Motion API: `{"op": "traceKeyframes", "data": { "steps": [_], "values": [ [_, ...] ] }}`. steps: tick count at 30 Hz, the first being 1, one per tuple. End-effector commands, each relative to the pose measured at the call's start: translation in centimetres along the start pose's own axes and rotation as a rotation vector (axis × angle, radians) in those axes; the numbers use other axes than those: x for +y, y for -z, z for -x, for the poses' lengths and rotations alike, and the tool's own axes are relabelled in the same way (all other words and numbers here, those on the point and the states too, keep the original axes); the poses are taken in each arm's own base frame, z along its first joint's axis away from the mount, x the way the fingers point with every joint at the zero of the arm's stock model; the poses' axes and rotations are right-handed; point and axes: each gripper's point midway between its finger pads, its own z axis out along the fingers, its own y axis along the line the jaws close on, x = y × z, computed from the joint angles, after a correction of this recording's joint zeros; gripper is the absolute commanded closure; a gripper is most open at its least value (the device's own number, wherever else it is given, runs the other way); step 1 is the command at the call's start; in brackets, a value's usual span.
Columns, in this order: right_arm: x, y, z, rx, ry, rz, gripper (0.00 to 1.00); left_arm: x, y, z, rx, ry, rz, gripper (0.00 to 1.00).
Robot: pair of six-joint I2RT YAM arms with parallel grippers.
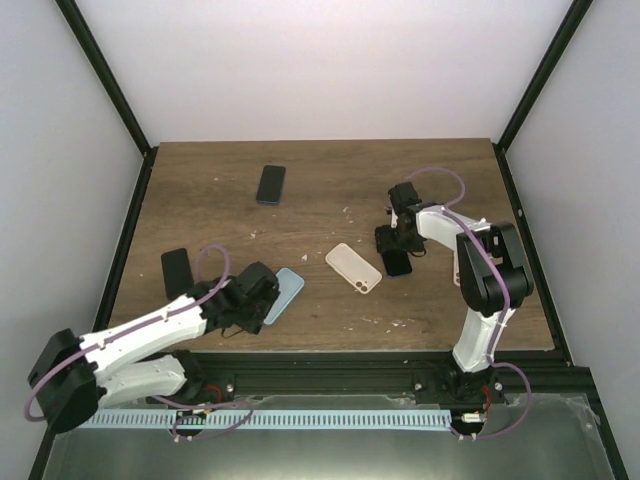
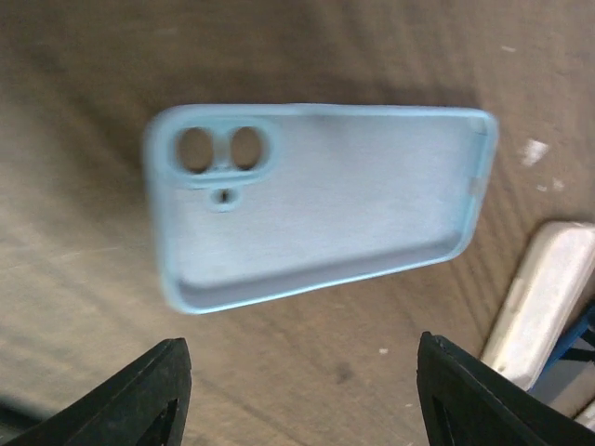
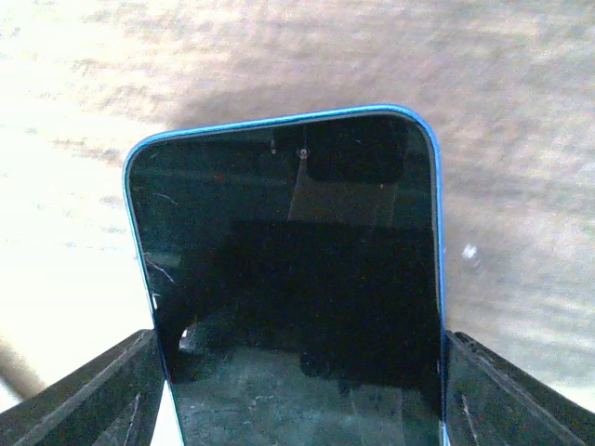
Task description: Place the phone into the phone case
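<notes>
Right hand (image 3: 302, 381) clamped on the blue-edged phone (image 3: 288, 279), screen up, at right-centre of the bench (image 1: 330, 170); left hand (image 2: 297, 372) spread wide over the light-blue phone case (image 2: 325, 204), which lies inside-up front-left, well apart from it.
</notes>
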Motion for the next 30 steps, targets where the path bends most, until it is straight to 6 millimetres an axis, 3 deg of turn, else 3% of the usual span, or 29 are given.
{"op": "traceKeyframes", "data": {
  "steps": [1, 3, 5, 9, 13, 18, 21, 26, 30],
  "values": [
    [2.1, 2.4, -0.8, -0.005, 0.043, 0.039, 0.27, -7.0, -0.1, -1.3, -0.029, -0.39, -0.19, 0.27],
    [2.4, 3.1, -0.7, -0.016, 0.047, 0.048, 0.27, -10.7, 0.1, -3.4, 0.02, -0.623, -0.324, 0.27],
    [2.7, 3.6, -0.8, -0.021, 0.052, 0.052, 0.28, -12.9, 0.3, -4.5, 0.034, -0.797, -0.357, 0.27],
    [3.5, 4.4, -1.3, -0.025, 0.074, 0.06, 0.28, -13.2, -0.5, -2.0, 0.005, -0.834, -0.118, 0.28],
    [4.0, 4.8, -1.6, -0.042, 0.093, 0.051, 0.28, -9.4, -0.8, 1.1, -0.07, -0.569, 0.015, 0.31],
    [3.3, 2.6, -1.6, -0.017, 0.183, 0.001, 0.13, -5.7, -0.1, 0.2, 0.031, -0.337, -0.024, 0.31],
    [3.4, 1.5, -1.7, 0.012, 0.2, 0.002, 0.01, -1.7, 0.4, 0.8, 0.037, -0.208, 0.1, 0.29],
    [4.1, 0.4, -1.8, 0.027, 0.212, 0.038, 0.0, 4.0, 0.4, 2.6, -0.029, -0.105, 0.267, 0.33],
    [4.0, -0.2, -2.0, 0.051, 0.208, 0.029, 0.04, 5.5, -1.2, 2.4, -0.014, -0.077, 0.275, 0.37]
  ]
}}
